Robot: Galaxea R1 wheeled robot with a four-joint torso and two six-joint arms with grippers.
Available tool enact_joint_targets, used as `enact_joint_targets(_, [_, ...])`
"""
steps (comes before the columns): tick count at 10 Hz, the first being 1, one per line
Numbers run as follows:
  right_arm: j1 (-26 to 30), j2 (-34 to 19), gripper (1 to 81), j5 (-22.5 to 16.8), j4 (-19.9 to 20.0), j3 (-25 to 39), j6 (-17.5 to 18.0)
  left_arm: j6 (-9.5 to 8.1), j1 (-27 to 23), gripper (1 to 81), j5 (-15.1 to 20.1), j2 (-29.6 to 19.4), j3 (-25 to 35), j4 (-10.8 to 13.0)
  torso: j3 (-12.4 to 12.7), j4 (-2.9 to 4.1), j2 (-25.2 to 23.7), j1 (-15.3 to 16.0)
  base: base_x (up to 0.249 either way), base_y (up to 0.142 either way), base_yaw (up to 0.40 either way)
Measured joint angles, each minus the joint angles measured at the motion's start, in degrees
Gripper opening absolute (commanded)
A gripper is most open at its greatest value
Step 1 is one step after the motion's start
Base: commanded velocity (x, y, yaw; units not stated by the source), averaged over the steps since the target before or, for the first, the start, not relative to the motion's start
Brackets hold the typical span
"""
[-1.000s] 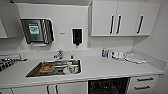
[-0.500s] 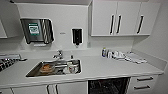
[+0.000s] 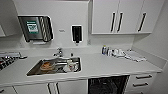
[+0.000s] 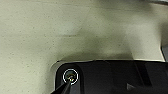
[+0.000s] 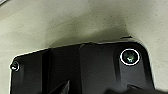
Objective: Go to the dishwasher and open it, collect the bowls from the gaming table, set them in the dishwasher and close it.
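Gaping beneath the white tabletop (image 3: 105, 65), the dishwasher (image 3: 108, 85) shows its dark interior beside the sink (image 3: 33, 71); either claw's state cannot be told.

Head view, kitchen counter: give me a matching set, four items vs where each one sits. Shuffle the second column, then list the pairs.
Things:
1. dishwasher
2. sink
3. paper towel dispenser
4. folded cloth

Places:
A. on the wall, above the counter's left part
B. on the countertop, near the right corner
C. under the counter, dark inside showing
D. set into the countertop, with dishes in it

Pairs: 1-C, 2-D, 3-A, 4-B
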Motion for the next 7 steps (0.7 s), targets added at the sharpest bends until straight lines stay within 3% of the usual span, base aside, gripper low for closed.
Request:
enact_joint_targets(2, [0.0,0.6,81.1,0.1,0.0,0.0,0.0,0.00,-0.1,81.1,0.0,0.1,0.0,0.0,0.3,0.00,3.9,-2.5,0.000,0.000,0.000])
enact_joint_targets(7, [-0.2,0.8,81.1,1.8,-0.1,-0.2,0.0,0.00,-0.1,81.1,0.0,0.8,-1.2,0.0,5.4,0.00,13.8,-8.9,0.000,0.000,0.000])
